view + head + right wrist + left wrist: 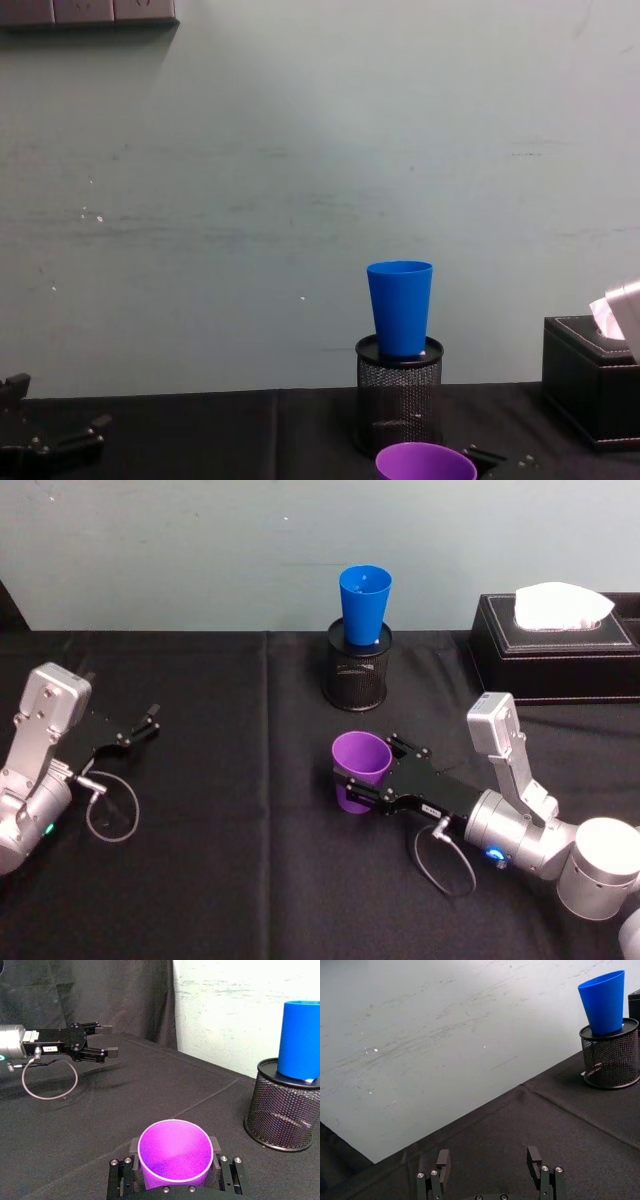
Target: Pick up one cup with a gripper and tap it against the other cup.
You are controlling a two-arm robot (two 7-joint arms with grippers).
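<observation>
The purple cup (360, 770) stands upright, mouth up, near the middle of the black-clothed surface (230, 860), on the robot's right of centre. The right tool (368, 764) reaches in from the right and pinches it, one black finger pressed to each side of its wall. In the right wrist view the cup (175, 1160) sits between those fingers (134, 1147), and its inside shows only bare purple wall and floor. I cannot tell whether its base touches the cloth.

The blue cup (365, 602) is farther back, also upright and mouth up. Its narrow base rests on the closed, flat top of an upturned black wire-mesh pen holder (358, 680), so it stands raised above the surface with all of its body above the holder's rim. From the head view its inside looks bare blue. In the chest view the blue cup (400, 305) stands on top of the holder (398, 400), with the purple rim (425, 463) low in front of them.

Only open black cloth lies between the two cups; they are apart.

At the far right, near the wall, sits a black tissue box (555, 655) with a white tissue (560, 605) puffed out of its top, well to the side of both cups.

The left tool (152, 720) rests over the surface's left side, fingers spread and holding nothing, well apart from the cups. A thin cable loop (110, 815) hangs beside its arm.
</observation>
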